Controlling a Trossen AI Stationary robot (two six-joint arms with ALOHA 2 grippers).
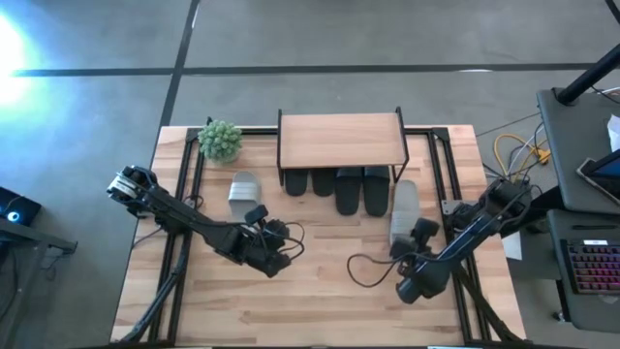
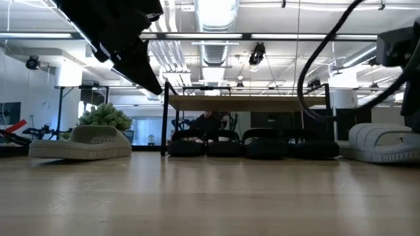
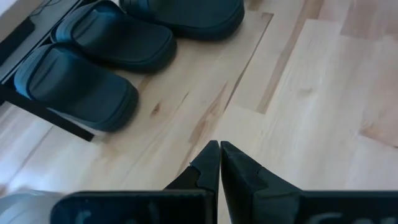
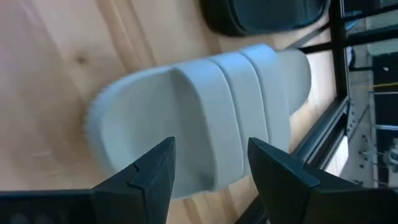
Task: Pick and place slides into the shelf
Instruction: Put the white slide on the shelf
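Four black slides (image 1: 335, 186) lie side by side under the shelf (image 1: 339, 139), soles on the table, their ends sticking out toward the near edge. One light grey slide (image 1: 244, 194) rests left of the shelf, the other (image 1: 404, 207) right of it. My right gripper (image 4: 211, 155) is open, hovering near the right grey slide (image 4: 205, 118), one finger toward each side; no contact shows. My left gripper (image 3: 219, 152) is shut above bare table, near of the black slides (image 3: 93, 68) and apart from them.
A small green plant (image 1: 221, 141) stands at the far left corner by the shelf. A black cable (image 1: 368, 271) loops above the table between the arms. Black frame rails (image 1: 441, 165) run along both table sides. In the low view a person (image 2: 209, 122) sits beyond the table.
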